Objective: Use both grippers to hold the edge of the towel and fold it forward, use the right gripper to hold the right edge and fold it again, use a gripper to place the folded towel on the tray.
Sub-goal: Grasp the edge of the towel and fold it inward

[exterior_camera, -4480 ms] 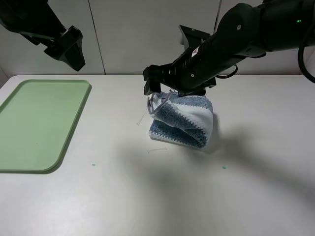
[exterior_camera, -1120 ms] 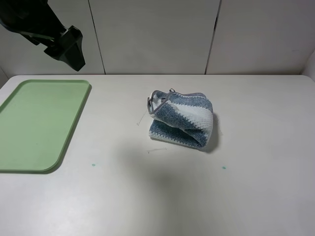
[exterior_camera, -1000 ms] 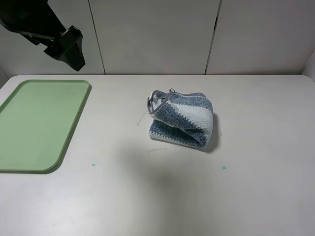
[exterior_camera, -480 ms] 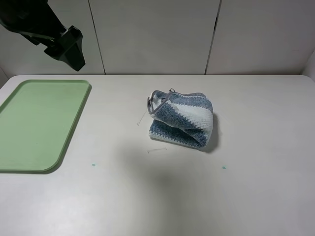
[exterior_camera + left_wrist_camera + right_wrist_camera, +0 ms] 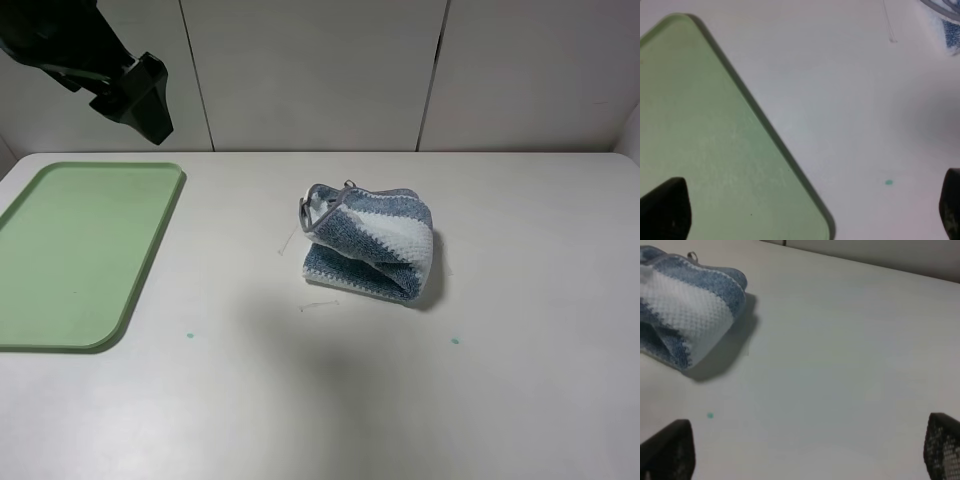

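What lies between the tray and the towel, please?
Bare table, save a thin pale thread lying close beside the towel, well clear of the tray; the exterior high view shows it.

Nubby terry-cloth towel (image 5: 370, 245), smooth matt plastic tray (image 5: 75, 255), matt table (image 5: 400, 400).

Up in the high view, the left arm (image 5: 105, 60) is a bulky black mass, glossy in places. It has hard angular edges, and there's a wedge-shaped housing at its end with one face catching a dull grey sheen. Over to its wrist camera now: the left fingers (image 5: 665, 210) are black as well, blunt and rounded at the tips, soft with blur this close to the lens. And on the other wrist camera, the right fingers (image 5: 945, 445) are black rounded stubs, their faces showing a fine, grainy, dotted texture.
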